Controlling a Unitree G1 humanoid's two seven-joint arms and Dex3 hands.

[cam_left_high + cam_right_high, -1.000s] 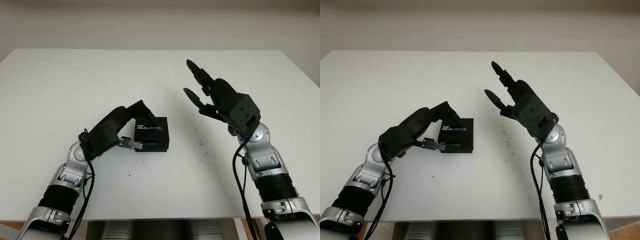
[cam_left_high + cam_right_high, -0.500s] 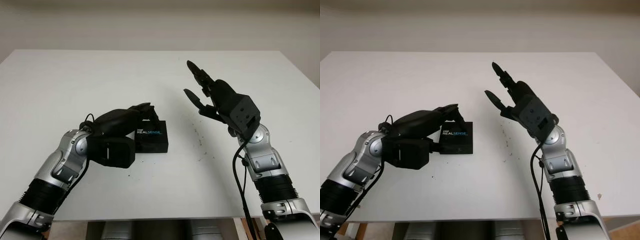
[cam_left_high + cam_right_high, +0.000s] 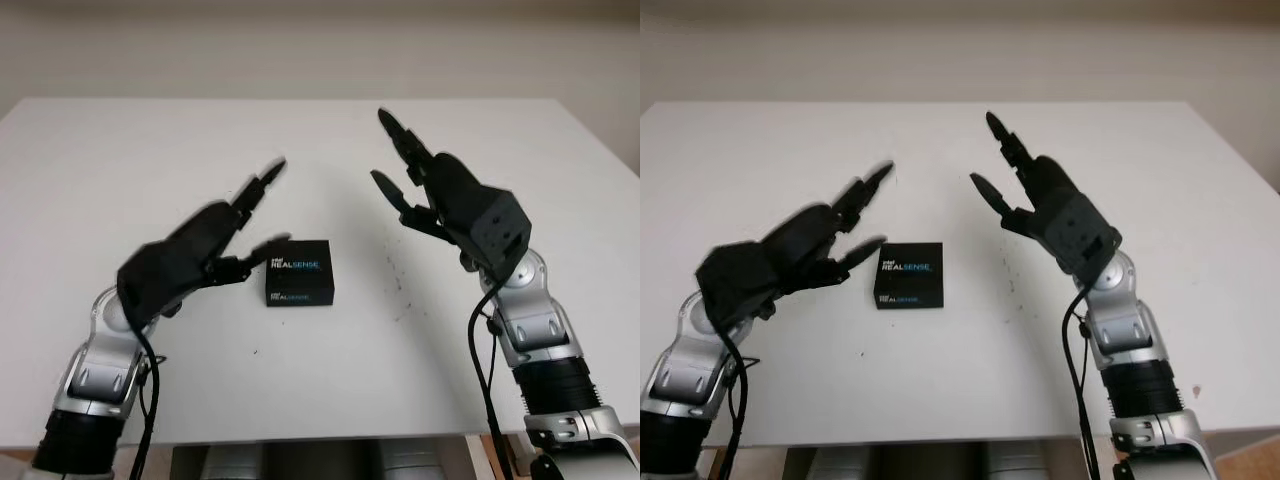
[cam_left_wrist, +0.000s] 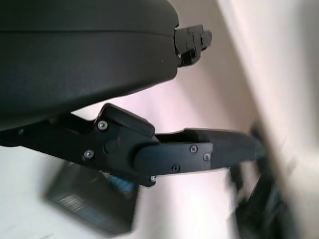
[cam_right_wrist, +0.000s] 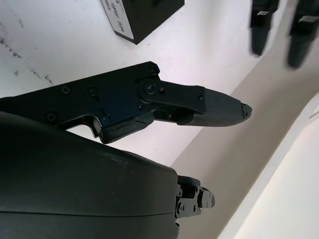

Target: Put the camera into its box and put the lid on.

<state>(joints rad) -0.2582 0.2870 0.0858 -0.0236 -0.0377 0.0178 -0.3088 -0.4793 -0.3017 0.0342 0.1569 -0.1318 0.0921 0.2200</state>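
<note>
White table (image 3: 120,160) with dark specks (image 3: 400,285), pale wall beyond

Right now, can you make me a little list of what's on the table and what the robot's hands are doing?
box: black box with its lid on, white and blue writing on top, near the middle of the table
table: white
left hand: open, raised just left of the box, not touching it
right hand: open, raised to the right of the box
</note>
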